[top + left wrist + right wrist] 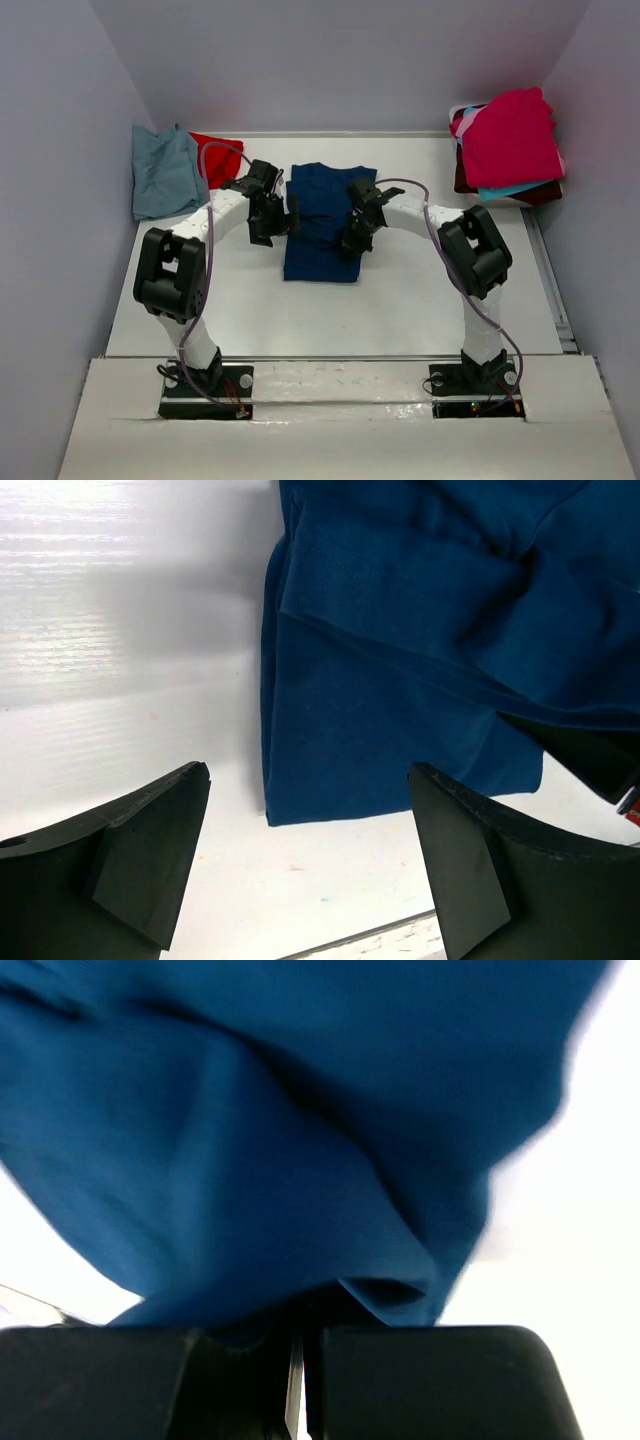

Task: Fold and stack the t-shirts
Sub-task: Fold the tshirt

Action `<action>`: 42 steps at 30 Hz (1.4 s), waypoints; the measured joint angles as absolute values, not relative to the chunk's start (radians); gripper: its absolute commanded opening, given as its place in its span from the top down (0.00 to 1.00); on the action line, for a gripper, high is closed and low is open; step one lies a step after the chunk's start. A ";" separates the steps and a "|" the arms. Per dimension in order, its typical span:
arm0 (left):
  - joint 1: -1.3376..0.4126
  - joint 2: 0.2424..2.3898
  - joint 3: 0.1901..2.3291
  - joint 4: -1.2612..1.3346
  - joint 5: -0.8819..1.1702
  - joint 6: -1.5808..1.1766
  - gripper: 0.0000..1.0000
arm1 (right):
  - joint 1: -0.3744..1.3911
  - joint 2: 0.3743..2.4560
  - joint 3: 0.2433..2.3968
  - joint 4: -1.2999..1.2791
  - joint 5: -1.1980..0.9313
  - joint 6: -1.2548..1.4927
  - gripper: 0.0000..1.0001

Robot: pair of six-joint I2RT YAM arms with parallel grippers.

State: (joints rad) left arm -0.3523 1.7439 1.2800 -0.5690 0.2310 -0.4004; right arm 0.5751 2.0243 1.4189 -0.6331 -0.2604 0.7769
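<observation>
Top external view: the navy t-shirt [322, 200] lies at mid-table between the two arms, collar toward the far side, hem toward the near side.
Table: the white table [420, 300] carries all the cloth, with bare surface near the hem.
Left arm: the left hand [310, 780] hovers over the shirt's left edge with its fingers spread wide and nothing between them.
Left edge of shirt: the left wrist view shows a doubled layer along this side, so the sleeve appears to be turned inward.
Right arm: the right hand [295, 1345] is clamped tight on a ridge of navy cloth at the shirt's right edge. The right wrist view shows fabric bunched and rising out of the closed fingers.
Reason for grip (judgement): the right side is probably being pulled straight. The left hand looks placed to steady or take the opposite edge.
Far left: a blue-grey t-shirt [165, 175] lies flat by the wall, with a red t-shirt [218, 158] just beside it and partly under it. This is likely the finished stack.
Far right: a loose heap of t-shirts [510, 135], magenta on top with turquoise and maroon showing beneath, is probably waiting to be folded.
Risk (judgement): the pinch is small, so the cloth may slip or drag the whole shirt sideways.
</observation>
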 measured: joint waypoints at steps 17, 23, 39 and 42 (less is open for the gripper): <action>-0.353 1.793 1.291 -0.574 0.235 -0.396 0.07 | 0.395 2.075 1.615 -0.667 -0.264 0.747 0.93; -0.361 1.811 1.299 -0.581 0.239 -0.386 0.08 | 0.340 2.143 1.699 -0.682 -0.272 0.729 0.93; -0.364 1.826 1.324 -0.592 0.251 -0.371 0.07 | 0.345 1.959 1.613 -0.732 -0.372 0.695 0.85; -0.364 1.835 1.331 -0.590 0.255 -0.371 0.07 | 0.373 1.943 1.605 -0.727 -0.391 0.691 0.85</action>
